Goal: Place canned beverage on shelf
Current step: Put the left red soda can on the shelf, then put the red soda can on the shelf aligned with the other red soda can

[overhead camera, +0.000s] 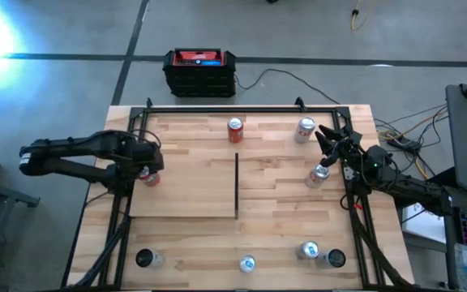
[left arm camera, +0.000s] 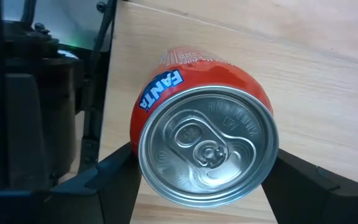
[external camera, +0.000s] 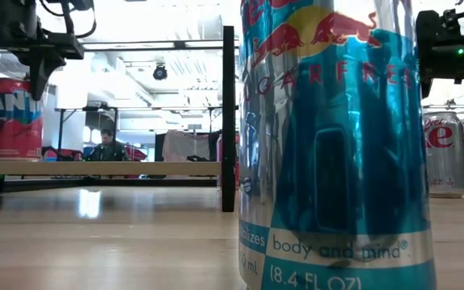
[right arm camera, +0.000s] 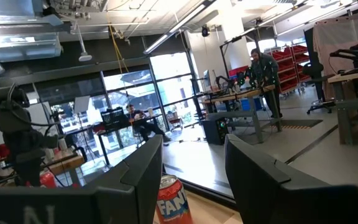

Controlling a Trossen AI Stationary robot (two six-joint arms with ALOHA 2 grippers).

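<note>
Overhead first: left claw sits right on the red can at the left edge of the shelf, that pale board with the black bar along its right short edge. So the can is already over the shelf's near-left corner, and the open board runs off to the right of it toward the bar. Left arm is clearly the one doing this job; right claw hangs way over on the right of the bench, near a silver can, partly open and holding nothing.

Low view: can stands upright at shelf level, long axis vertical, but I can't tell if its base is resting on the board or just above it. A big blue can hogs the front.

Left wrist view gives what the others don't: both fingers hug the can's sides just under the lid, so it's a narrow grip holding the can.

Right wrist view: just the room, plus another orange can.
</note>
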